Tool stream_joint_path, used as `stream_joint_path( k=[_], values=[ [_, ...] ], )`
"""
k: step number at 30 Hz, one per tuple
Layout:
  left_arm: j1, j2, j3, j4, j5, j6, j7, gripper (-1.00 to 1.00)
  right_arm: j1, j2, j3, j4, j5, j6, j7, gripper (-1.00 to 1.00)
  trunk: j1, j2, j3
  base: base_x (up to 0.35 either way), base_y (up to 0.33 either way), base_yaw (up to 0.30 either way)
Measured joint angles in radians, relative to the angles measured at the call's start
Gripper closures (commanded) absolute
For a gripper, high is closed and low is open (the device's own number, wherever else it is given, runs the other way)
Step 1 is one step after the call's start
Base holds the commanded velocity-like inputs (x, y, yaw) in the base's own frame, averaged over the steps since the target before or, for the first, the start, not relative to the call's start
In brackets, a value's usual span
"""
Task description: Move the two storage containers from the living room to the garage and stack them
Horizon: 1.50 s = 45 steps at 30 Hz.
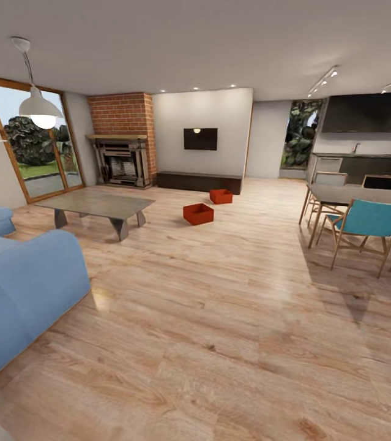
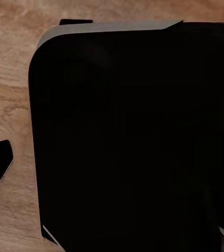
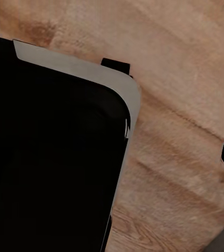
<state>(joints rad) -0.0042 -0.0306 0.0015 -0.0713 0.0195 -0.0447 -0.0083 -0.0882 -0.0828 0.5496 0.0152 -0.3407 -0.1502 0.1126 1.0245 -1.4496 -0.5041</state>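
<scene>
Step in hand: judged from the scene, this is the approach; the robot stands in the living room, well apart from both storage containers, and nothing is lifted yet.

Nearer storage container [image 1: 198, 214]: orange-red, topless, upright on the light wood plank floor [image 1: 219, 318], far ahead of the pincers, beside the coffee table [image 1: 100, 205] but clear of it.

Farther storage container [image 1: 221, 196]: same kind, a little beyond the first and apart from it, just in front of the long low dark cabinet [image 1: 198, 181] under the wall TV [image 1: 200, 139].

How to do it well: drive straight over the open planks between the blue sofa [image 1: 18, 288] and the dining chairs [image 1: 366, 229], keeping the base clear of both. Stop square to the nearer container so its long sides face the two arms, since a box this wide likely needs a pincer on each side wall. Taking the nearer one first should leave the other undisturbed.

Left pincer: I cannot tell whether it is apart or together; the left wrist view gives a broad black body [image 2: 133, 142] over planks, and no fingers can be made out. Nothing appears to be held.

Right pincer: likewise cannot be told; the right wrist view gives a black, grey-edged body [image 3: 49, 157] above wood floor. It touches neither container.

Risk: thin walls may flex or slip if squeezed unevenly.
</scene>
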Motion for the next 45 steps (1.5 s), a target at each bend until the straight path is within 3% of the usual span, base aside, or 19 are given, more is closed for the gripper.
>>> stream_joint_path(
  k=[8, 17, 21, 24, 26, 45],
  values=[
    [0.0, 0.0, 0.0, 0.0, 0.0, 0.0, 0.0, -1.0, 0.0, 0.001, -0.001, 0.0, -0.001, 0.0, -0.007, -1.0, 0.0, 0.0, 0.0, 0.322, 0.0, 0.0],
    [0.0, 0.0, -0.002, 0.0, 0.0, 0.0, 0.0, -1.0, 0.0, 0.002, -0.002, 0.0, -0.002, -0.001, -0.061, -1.0, 0.0, 0.0, 0.0, 0.321, 0.0, 0.0],
    [0.0, 0.0, -0.003, 0.0, 0.0, 0.0, 0.0, -1.0, 0.0, 0.002, -0.004, 0.0, -0.05, -0.002, -0.062, -1.0, 0.0, 0.0, 0.0, 0.321, 0.0, 0.0],
    [0.0, 0.0, -0.003, 0.0, 0.0, 0.0, 0.0, -1.0, 0.0, 0.001, -0.005, 0.0, -0.112, -0.002, -0.062, -1.0, 0.0, 0.0, 0.0, 0.321, 0.0, 0.0],
    [0.0, 0.0, -0.003, 0.0, 0.0, 0.001, 0.0, -1.0, 0.0, 0.001, -0.005, 0.0, -0.127, -0.002, -0.062, -1.0, 0.0, 0.0, 0.0, 0.321, 0.0, 0.0],
    [0.0, 0.0, -0.003, 0.0, 0.0, 0.002, 0.0, -1.0, 0.0, 0.0, -0.002, 0.0, -0.138, -0.001, -0.061, -1.0, 0.0, 0.0, 0.0, 0.321, 0.0, 0.0]
  ],
)
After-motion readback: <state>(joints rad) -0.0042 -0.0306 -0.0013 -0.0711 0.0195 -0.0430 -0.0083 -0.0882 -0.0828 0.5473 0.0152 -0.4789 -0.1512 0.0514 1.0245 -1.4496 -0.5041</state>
